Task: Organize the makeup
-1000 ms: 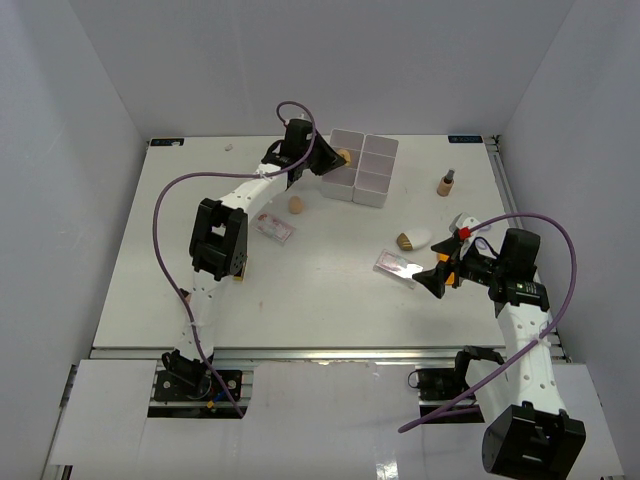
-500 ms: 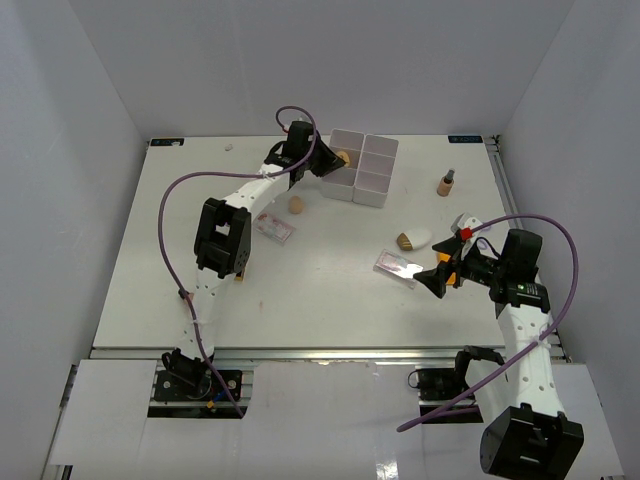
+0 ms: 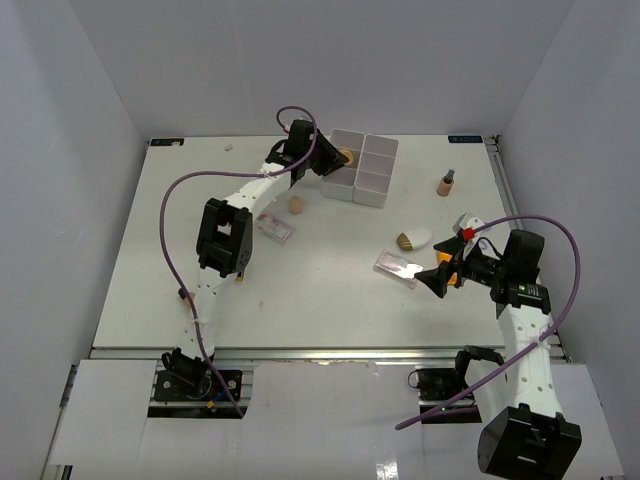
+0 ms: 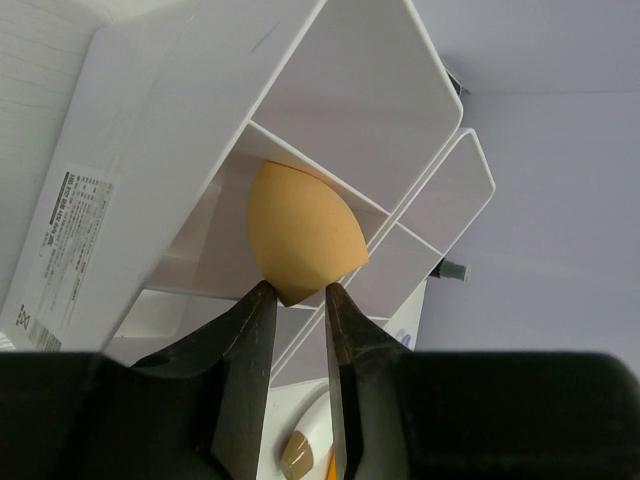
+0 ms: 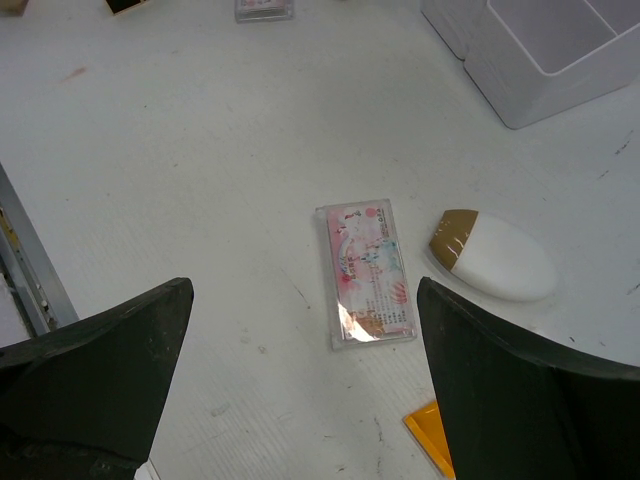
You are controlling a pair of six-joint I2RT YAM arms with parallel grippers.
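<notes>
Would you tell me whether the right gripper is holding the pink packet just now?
No, the right gripper is open and empty, and the pink packet lies flat on the table.

From above and behind we overlook the whole table [image 3: 330,300]. Our left wrist view sits close against the white box [image 4: 350,100]; the right wrist view looks down at the table, sharing the pink packet [image 5: 365,270] with the top view.

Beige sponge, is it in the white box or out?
In: the left tool is letting go of the beige sponge at its narrow end, inside a white box compartment.
</notes>
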